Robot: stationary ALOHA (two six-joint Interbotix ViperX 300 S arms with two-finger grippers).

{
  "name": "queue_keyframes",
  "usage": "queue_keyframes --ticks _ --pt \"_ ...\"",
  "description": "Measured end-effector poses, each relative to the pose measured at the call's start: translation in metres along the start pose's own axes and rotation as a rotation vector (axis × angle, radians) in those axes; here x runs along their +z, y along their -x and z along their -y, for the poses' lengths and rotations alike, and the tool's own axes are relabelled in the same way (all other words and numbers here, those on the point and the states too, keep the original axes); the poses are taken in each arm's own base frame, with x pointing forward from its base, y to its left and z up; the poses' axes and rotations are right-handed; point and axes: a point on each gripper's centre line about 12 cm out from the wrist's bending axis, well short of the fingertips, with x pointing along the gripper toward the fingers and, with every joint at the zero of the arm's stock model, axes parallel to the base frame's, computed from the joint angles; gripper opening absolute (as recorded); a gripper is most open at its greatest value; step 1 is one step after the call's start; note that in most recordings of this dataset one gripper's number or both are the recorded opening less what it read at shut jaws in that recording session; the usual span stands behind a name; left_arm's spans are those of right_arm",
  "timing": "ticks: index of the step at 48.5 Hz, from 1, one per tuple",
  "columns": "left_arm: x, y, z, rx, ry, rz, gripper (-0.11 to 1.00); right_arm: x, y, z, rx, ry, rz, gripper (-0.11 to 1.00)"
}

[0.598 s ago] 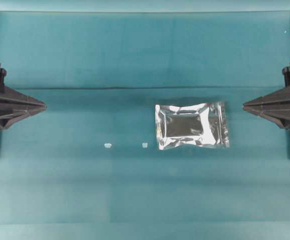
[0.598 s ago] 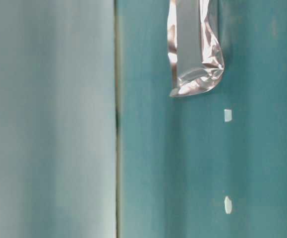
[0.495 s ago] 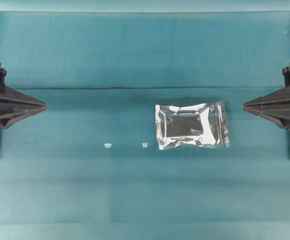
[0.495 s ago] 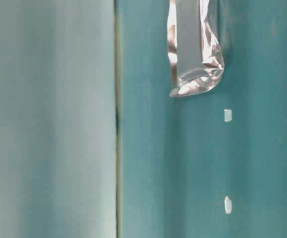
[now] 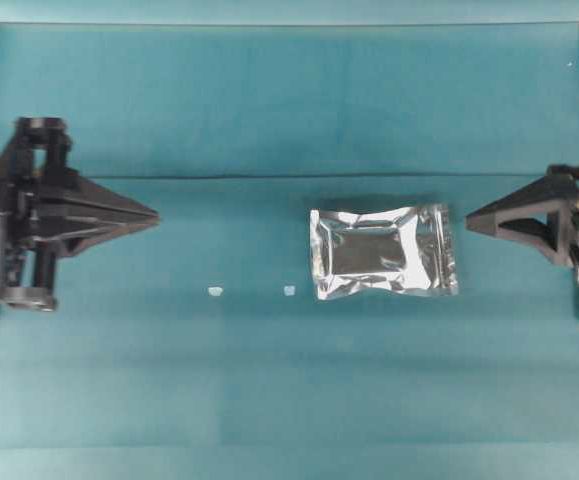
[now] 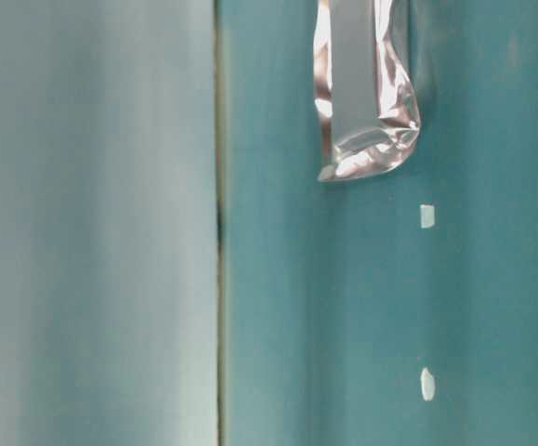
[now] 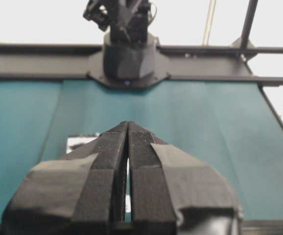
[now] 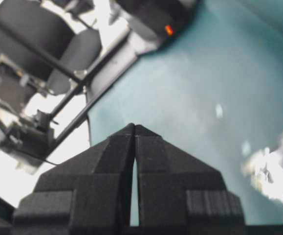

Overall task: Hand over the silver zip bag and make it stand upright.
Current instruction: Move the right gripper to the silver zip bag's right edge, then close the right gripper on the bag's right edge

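Fingers closed and empty on both grippers, left (image 5: 157, 213) and right (image 5: 468, 216); the silver zip bag (image 5: 383, 252) lies flat near our right fingers, which we judge should open wide before pinching its edge.

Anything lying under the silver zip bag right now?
The silver zip bag lies flat on the teal table cover. Two white scraps sit apart from it; anything beneath the foil is hidden.
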Motion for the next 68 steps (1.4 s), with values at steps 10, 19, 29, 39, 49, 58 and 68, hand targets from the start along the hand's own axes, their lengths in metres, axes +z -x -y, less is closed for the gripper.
queue_keyframes --ticks 10,19,29,39,49,58,68 --pt "-0.005 -0.009 0.000 0.000 0.009 -0.028 -0.01 -0.008 -0.001 0.042 -0.202 -0.222 -0.062 0.00" --pt "-0.006 -0.011 0.000 0.000 0.005 -0.032 -0.01 -0.025 0.000 0.075 -0.362 -0.326 -0.138 0.01" --pt "-0.008 -0.011 0.000 0.002 0.008 -0.051 -0.01 -0.039 -0.002 0.092 -0.442 -0.351 -0.186 0.29" --pt "-0.013 -0.012 -0.001 0.004 0.011 -0.089 -0.01 -0.051 -0.009 0.110 -0.532 -0.373 -0.228 0.86" --pt "-0.013 -0.012 -0.005 0.018 0.007 -0.089 -0.01 -0.054 -0.020 0.129 -0.598 -0.369 -0.195 0.88" --pt "-0.015 -0.012 -0.005 0.019 0.012 -0.103 -0.01 -0.059 -0.029 0.143 -0.642 -0.359 -0.174 0.88" --pt "-0.017 -0.012 -0.009 0.033 0.008 -0.115 -0.01 -0.066 -0.040 0.151 -0.673 -0.337 -0.183 0.88"
